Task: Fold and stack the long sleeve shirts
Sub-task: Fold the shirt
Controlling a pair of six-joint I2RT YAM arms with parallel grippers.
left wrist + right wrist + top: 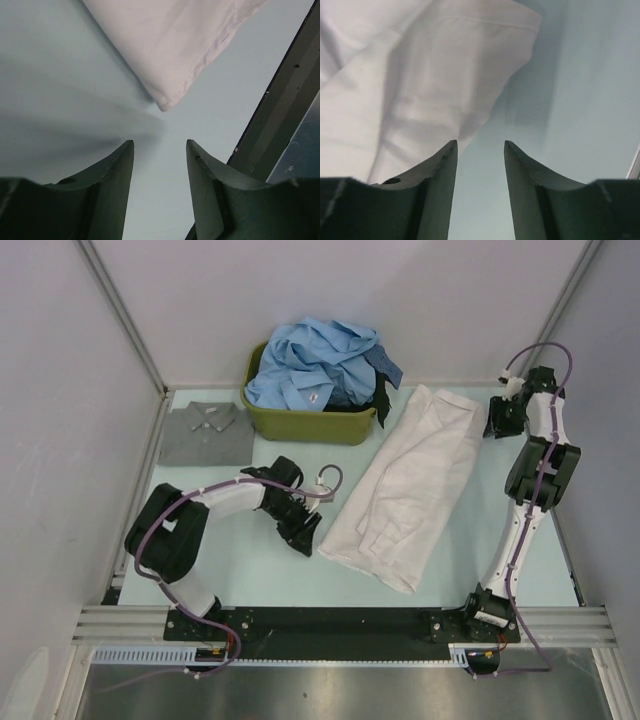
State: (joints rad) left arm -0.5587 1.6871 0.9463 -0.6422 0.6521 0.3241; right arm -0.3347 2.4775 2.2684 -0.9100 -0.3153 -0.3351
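Observation:
The white long sleeve shirt (410, 485) lies on the table as a long folded strip, running from the back right towards the front centre. My left gripper (306, 538) stands open just left of the strip's near corner (175, 50), nothing between its fingers (160, 145). At the far end of the strip my right gripper (497, 420) is also open and apart from the cloth (420, 75), with only bare table in its gap (480, 145). A folded grey shirt (205, 433) rests at the back left. Light blue shirts (315, 360) and a dark one (385, 375) are piled in the tub.
The olive-green tub (300, 422) stands at the back centre, between the grey shirt and the white one. A black rail (280, 115) runs along the table's near edge. White walls close in the left, back and right sides.

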